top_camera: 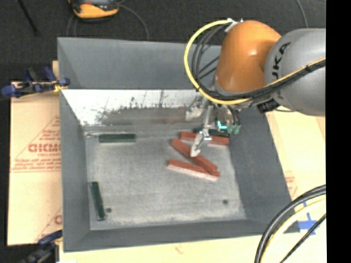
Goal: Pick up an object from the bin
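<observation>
**Bin seen from above, near edge first.** At the near left of the bin [74,169] you see the near green bar [97,200]. It lies flat, just beside the left wall and running along it. The floor to its right is bare grey metal.

Toward the middle right you find three red bars grouped together. The long red bar [192,169] is nearest to you. It lies flat and slants slightly down to the right. Just behind it sits the left red bar [181,146], about as long and slanted the same way. The right red bar [218,141] lies beyond both, close to the foot of the far wall and partly hidden by the tool.

The gripper [195,151] points down into this group. Its tip is near the middle of the left red bar, just above the long red bar. You cannot tell how far open the gripper is, or whether it has hold of any bar.

On the far left of the floor, the far green bar [117,138] lies along the foot of the far wall, well apart from the red group.

Above the gripper are the orange cover [247,53], the looped cables [189,59] and the grey arm [301,64], which enters from the right.
</observation>
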`<move>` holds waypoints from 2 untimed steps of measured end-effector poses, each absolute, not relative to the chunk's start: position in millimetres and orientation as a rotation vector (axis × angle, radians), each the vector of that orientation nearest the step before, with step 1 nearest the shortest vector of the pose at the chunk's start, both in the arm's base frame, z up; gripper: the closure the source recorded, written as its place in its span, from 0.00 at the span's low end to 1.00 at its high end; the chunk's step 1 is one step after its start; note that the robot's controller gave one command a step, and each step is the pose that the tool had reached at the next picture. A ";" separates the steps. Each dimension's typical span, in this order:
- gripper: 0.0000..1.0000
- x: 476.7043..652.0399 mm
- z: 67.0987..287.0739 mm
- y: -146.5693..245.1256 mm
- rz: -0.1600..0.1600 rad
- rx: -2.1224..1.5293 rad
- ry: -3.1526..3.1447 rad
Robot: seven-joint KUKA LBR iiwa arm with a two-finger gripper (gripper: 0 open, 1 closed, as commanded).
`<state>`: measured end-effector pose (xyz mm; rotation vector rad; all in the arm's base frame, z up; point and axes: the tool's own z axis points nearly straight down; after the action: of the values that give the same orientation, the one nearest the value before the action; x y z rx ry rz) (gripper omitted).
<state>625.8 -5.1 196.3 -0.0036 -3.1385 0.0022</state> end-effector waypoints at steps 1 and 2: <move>0.00 627.5 201.1 -5.2 0.002 -0.004 -3.147; 0.00 627.5 148.1 -11.6 -0.002 -0.054 -3.152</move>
<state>627.5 -11.6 148.1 -0.0540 -3.1524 -0.0024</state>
